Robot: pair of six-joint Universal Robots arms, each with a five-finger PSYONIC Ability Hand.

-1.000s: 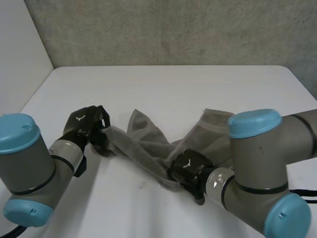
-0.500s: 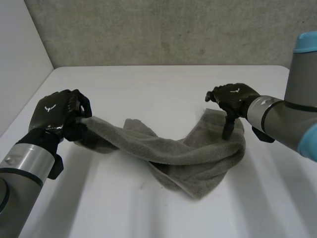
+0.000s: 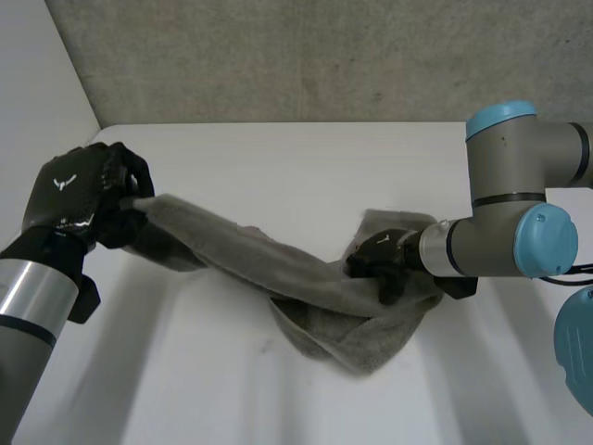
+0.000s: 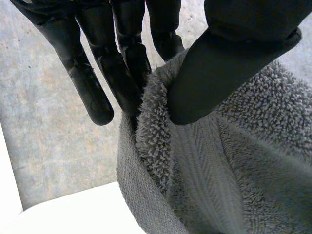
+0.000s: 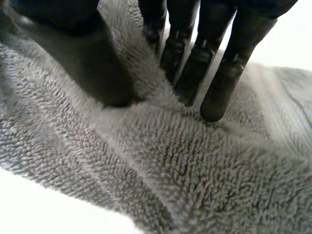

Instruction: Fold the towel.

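Sagging over white tabletop (image 3: pixel 232 389), rumpled grey towel (image 3: pixel 278 269), left hand (image 3: pixel 79 199) fingers pinching raised end, right hand (image 3: pixel 378 262) gripping middle.

The towel's (image 3: pixel 278 269) end vanishes inside the left robot hand (image 3: pixel 79 195) in the head view, where that hand's fingertips are hidden behind its own back and the cloth. The right robot hand (image 3: pixel 378 262) is half sunk in a fold, its fingertips out of sight there. Which corner or edge either one holds cannot be told. The left arm (image 3: pixel 28 297) and the right arm (image 3: pixel 500 232) are cut off by the picture's edges. In both wrist views the towel runs past the edges.
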